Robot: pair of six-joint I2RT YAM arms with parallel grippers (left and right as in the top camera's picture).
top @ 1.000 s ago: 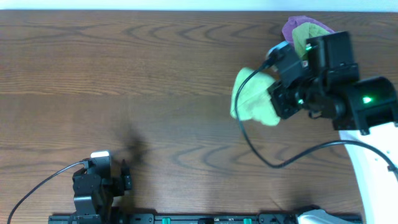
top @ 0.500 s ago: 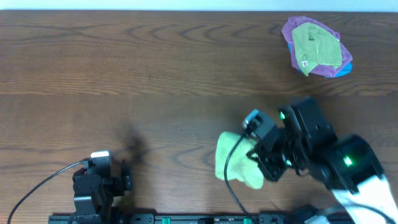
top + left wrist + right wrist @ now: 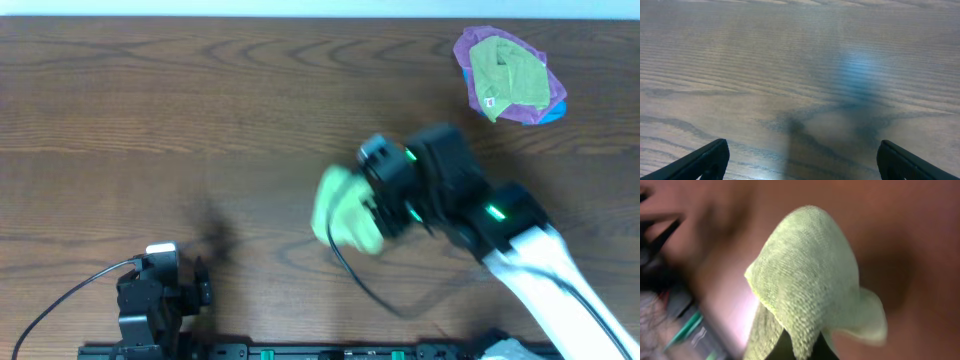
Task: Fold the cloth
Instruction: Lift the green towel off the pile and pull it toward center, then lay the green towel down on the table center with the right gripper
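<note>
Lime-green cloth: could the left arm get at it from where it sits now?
Probably yes. The cloth hangs bunched from the shut right gripper near mid-table; the left gripper sits open at the near edge, with only bare table between them. Whether it stretches that far I cannot tell.

The cloth (image 3: 807,275) runs off the bottom edge (surroundings blurred).
</note>
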